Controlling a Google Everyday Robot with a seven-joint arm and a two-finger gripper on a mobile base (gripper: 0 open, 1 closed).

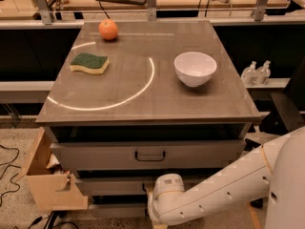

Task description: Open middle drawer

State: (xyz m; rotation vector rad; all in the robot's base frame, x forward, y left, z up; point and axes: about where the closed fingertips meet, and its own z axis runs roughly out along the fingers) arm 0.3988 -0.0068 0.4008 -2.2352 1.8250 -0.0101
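The middle drawer is the low grey front panel under the top drawer, which carries a dark loop handle. The middle drawer sits nearly flush with the cabinet. Its handle is hidden behind my arm. My white arm reaches in from the lower right. Its rounded wrist sits right in front of the middle drawer's centre. My gripper is at the drawer front, mostly hidden by the wrist.
On the cabinet top lie an orange, a green and yellow sponge and a white bowl. An open cardboard box stands on the floor at the left. Bottles and a black chair are at the right.
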